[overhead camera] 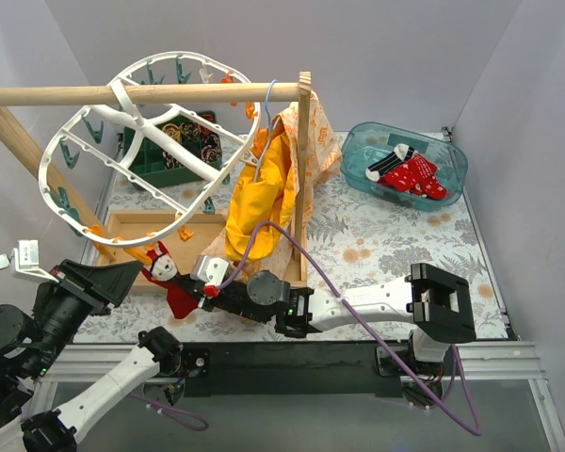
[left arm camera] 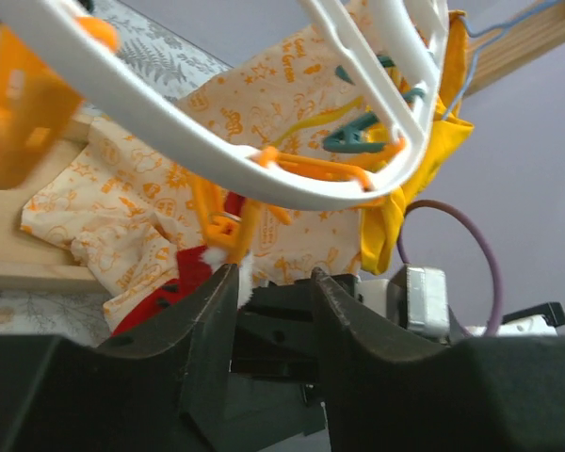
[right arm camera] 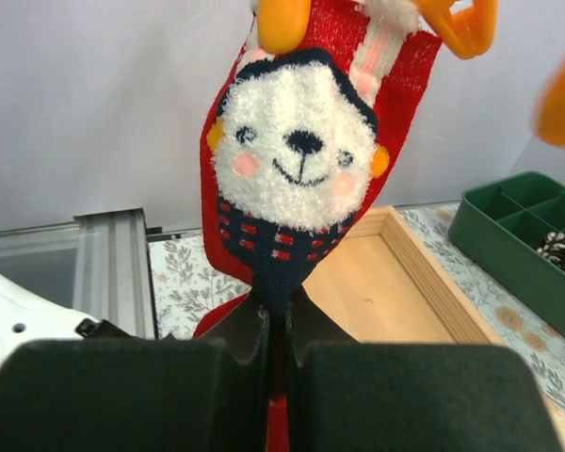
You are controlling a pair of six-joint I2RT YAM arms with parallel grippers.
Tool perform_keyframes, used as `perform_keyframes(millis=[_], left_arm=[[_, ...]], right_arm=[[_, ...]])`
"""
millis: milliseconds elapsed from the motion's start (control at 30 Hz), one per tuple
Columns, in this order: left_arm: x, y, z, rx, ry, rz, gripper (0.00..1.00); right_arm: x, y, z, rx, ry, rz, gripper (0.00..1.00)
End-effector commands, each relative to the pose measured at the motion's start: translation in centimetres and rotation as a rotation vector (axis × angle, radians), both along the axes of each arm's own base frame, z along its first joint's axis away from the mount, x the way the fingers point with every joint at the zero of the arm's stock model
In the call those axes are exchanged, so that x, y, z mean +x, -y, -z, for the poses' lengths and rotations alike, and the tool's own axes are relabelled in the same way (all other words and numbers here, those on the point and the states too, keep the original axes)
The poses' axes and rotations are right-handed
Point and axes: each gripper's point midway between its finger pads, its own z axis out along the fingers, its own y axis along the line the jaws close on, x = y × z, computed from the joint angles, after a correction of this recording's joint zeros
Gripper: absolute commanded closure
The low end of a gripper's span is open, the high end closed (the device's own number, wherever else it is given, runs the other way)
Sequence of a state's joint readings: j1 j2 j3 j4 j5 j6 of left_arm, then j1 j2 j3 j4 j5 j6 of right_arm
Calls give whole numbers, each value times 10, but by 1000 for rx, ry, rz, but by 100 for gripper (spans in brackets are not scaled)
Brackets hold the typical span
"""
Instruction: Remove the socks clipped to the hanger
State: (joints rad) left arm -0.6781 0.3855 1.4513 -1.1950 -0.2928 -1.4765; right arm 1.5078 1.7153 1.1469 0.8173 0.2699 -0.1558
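A red sock (overhead camera: pixel 174 282) with a white bear face (right arm camera: pixel 301 151) hangs from an orange peg (right arm camera: pixel 281 21) at the low front rim of the white oval hanger (overhead camera: pixel 85 122). My right gripper (overhead camera: pixel 205 294) is shut on the sock's lower part, pinching it between its fingers (right arm camera: pixel 248 339). My left gripper (left arm camera: pixel 273 282) is open and empty, just below the hanger rim (left arm camera: pixel 264 184) and orange pegs (left arm camera: pixel 221 221), with the red sock (left arm camera: pixel 184 278) at its left finger. Other red socks (overhead camera: pixel 410 174) lie in a teal bin (overhead camera: pixel 452 155).
A wooden rail (overhead camera: pixel 141 92) and post (overhead camera: pixel 304 169) hold the hanger, a yellow garment (overhead camera: pixel 259 193) and an orange-patterned pale cloth (left arm camera: pixel 264 94). A shallow wooden tray (overhead camera: pixel 132 221) and a green compartment box (right arm camera: pixel 527 231) sit below. A purple cable (overhead camera: pixel 292 240) loops over the right arm.
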Motion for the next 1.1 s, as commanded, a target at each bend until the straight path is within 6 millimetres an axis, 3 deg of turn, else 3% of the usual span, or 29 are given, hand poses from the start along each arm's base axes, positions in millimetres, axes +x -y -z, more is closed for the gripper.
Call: perform_keyframes(millis=[0, 167, 267, 400, 600, 700, 1067], left_arm=[[5, -17, 14, -4, -76, -110, 61], [11, -25, 26, -29, -104, -178, 47], [19, -23, 24, -30, -54, -186, 46], [28, -18, 1, -74, 52, -186, 47], [40, -9, 2, -48, 52, -185, 50], [44, -6, 2, -48, 52, -188, 53], [44, -11, 0, -34, 58, -204, 87]], right_arm=[[-14, 8, -22, 45, -18, -80, 99], [-19, 7, -26, 48, -22, -116, 99], [-24, 7, -28, 48, -21, -141, 99], [-25, 7, -25, 39, -23, -149, 99], [-27, 10, -25, 31, -31, -160, 99], [-29, 11, -26, 34, -38, -169, 99], [-37, 7, -22, -3, -44, -214, 99]])
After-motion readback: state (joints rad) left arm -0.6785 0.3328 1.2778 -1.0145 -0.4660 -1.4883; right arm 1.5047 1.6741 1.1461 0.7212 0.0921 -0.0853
